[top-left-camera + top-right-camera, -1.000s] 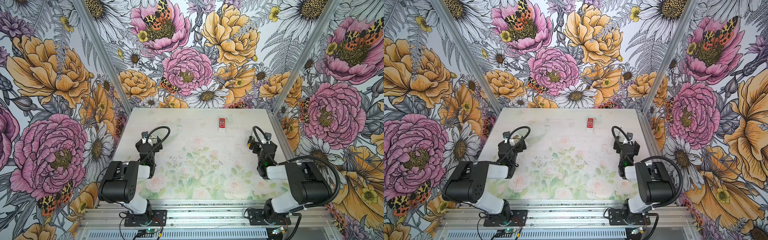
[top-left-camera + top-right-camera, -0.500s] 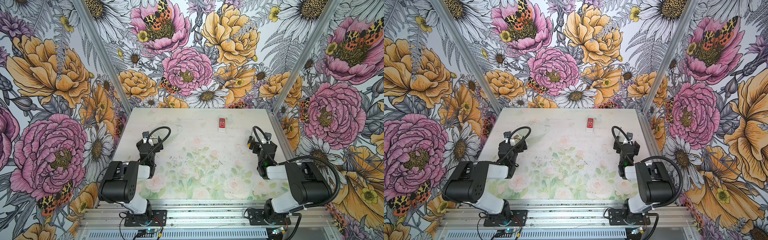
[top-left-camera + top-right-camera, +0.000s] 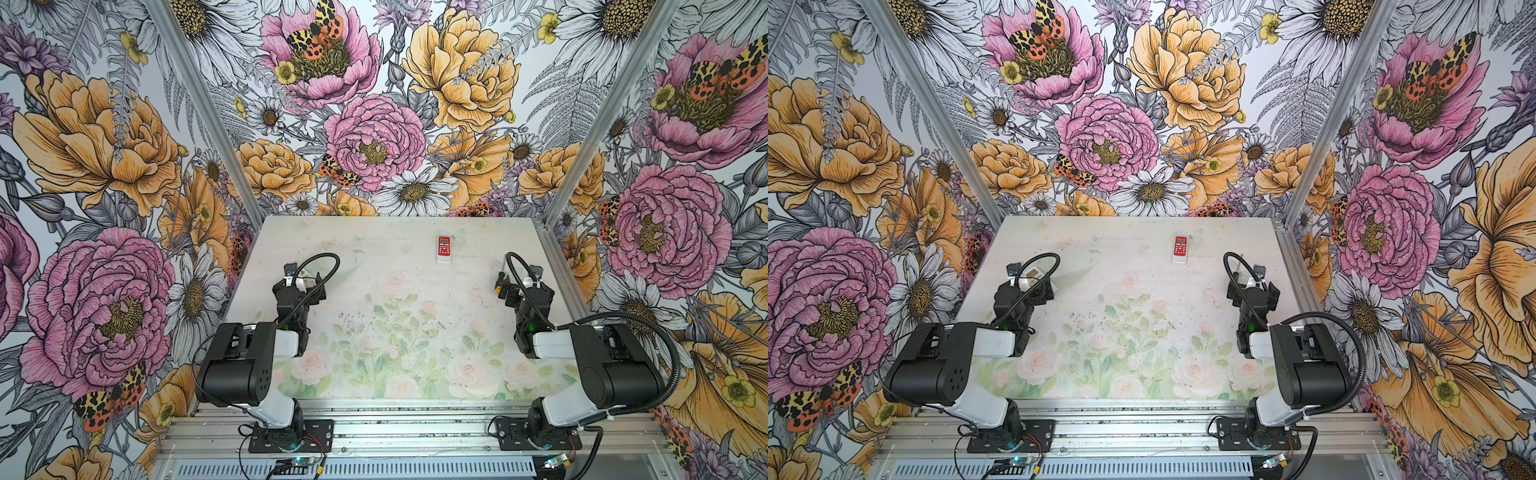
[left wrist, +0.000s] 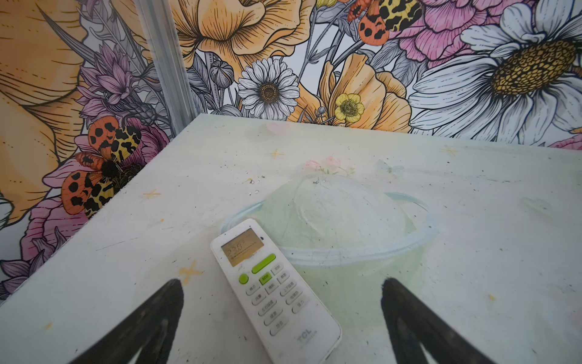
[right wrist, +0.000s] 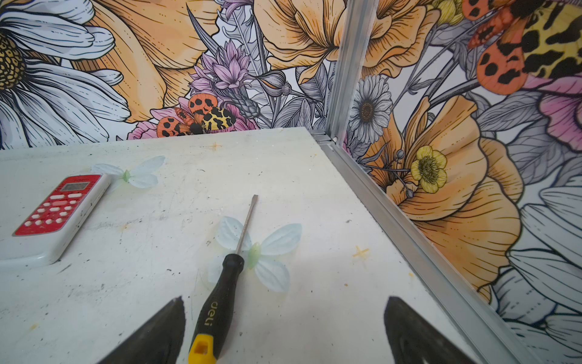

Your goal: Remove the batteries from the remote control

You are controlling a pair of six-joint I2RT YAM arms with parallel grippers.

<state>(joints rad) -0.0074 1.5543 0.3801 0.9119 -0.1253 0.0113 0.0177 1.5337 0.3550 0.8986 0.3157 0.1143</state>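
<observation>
A red remote (image 3: 1180, 249) lies face up on the floral table (image 3: 1121, 245), near its far edge.

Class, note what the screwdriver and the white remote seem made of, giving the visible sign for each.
Screwdriver: thin grey shaft, likely steel; matte black and yellow handle, probably plastic or rubber. White remote: smooth, scuffed moulded casing, likely plastic; buttons possibly rubber.

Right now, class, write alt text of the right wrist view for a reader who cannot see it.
A screwdriver with a black-and-yellow handle lies on the pale table, its handle between the right arm's open dark fingers. Farther off a red-faced remote lies buttons up, floral walls behind.
</observation>
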